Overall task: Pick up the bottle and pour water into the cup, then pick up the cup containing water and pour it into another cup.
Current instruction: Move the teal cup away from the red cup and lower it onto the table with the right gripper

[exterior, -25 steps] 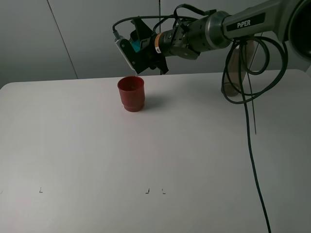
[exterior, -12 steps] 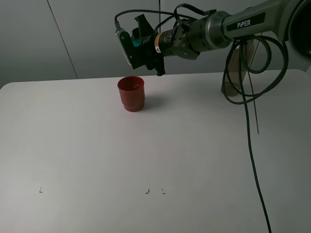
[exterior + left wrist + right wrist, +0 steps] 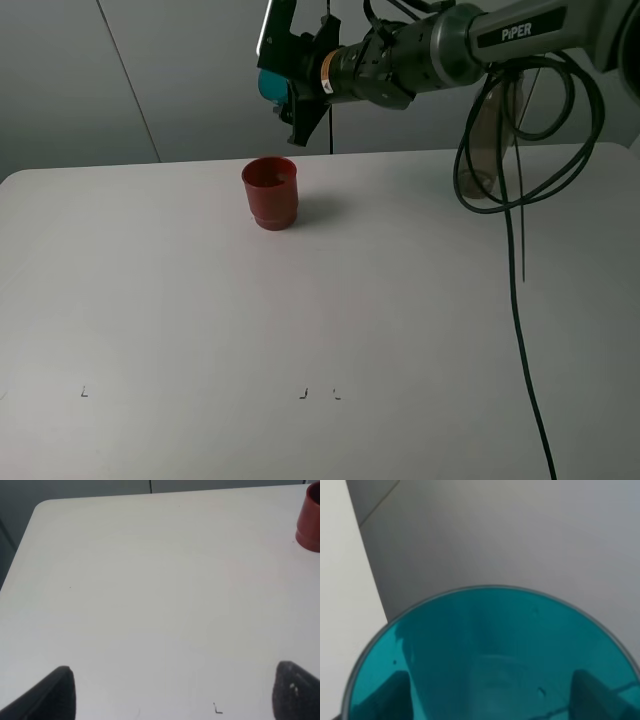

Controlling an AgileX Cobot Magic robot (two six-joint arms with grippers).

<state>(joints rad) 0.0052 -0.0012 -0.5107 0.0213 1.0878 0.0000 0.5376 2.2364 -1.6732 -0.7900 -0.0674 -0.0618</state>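
My right gripper [image 3: 287, 82] is shut on the teal cup [image 3: 268, 86], holding it on its side in the air, above and slightly behind the red cup [image 3: 270, 192]. In the right wrist view the teal cup [image 3: 490, 655] fills the lower frame, with dark fingers [image 3: 395, 695] showing through its wall. The red cup stands upright on the white table [image 3: 300, 320] and also shows in the left wrist view [image 3: 310, 517]. The smoky bottle [image 3: 487, 140] stands at the back right, partly behind cables. My left gripper [image 3: 172, 695] is open above bare table.
Black cables [image 3: 515, 250] hang from the right arm down across the table's right side. Small dark marks [image 3: 303, 394] lie near the front. A grey wall [image 3: 150, 70] stands behind the table.
The right gripper has risen with the teal cup and turned, moving it up and away from the red cup's rim. The red cup and the bottle have not moved.
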